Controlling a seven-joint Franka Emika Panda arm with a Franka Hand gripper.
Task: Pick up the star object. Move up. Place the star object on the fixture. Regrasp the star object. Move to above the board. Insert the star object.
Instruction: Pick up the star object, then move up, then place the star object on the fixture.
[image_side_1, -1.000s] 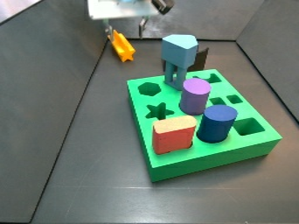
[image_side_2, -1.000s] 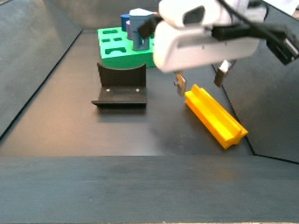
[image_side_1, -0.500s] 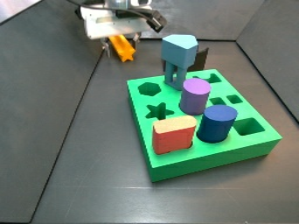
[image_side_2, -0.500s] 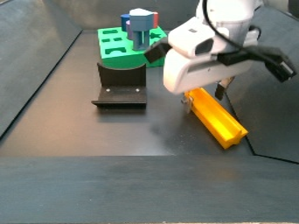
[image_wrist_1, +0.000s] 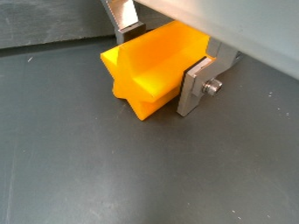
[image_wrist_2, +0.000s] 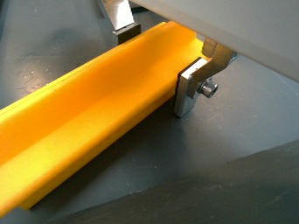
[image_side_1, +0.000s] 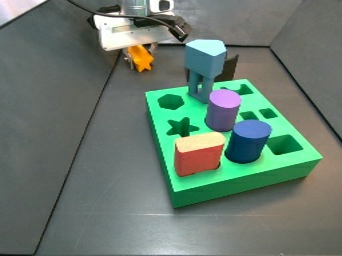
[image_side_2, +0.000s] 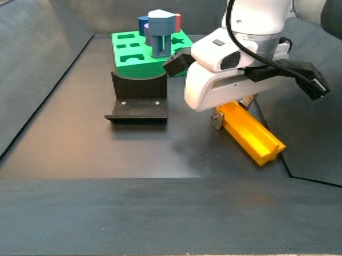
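The star object (image_wrist_1: 146, 74) is an orange-yellow prism lying flat on the dark floor; it also shows in a wrist view (image_wrist_2: 93, 96) and in both side views (image_side_1: 139, 57) (image_side_2: 250, 132). My gripper (image_wrist_1: 158, 61) is down over one end of it, also seen in a wrist view (image_wrist_2: 156, 63) and in both side views (image_side_1: 136, 42) (image_side_2: 230, 110). Its jaws straddle the star, one finger (image_wrist_1: 195, 83) against each side. The green board (image_side_1: 267, 165) (image_side_2: 127, 45) lies apart from it. The fixture (image_side_2: 138, 100), a dark L-shaped bracket, stands between board and star.
On the board stand a blue-grey piece with a polygonal head (image_side_1: 203, 62), a purple cylinder (image_side_1: 223, 108), a dark blue cylinder (image_side_1: 247, 140) and a red rounded block (image_side_1: 198, 155). A star-shaped hole (image_side_1: 178, 126) is open. Dark walls enclose the floor.
My gripper has come down from above the star object until its fingers straddle the star's end. The star has shifted slightly.
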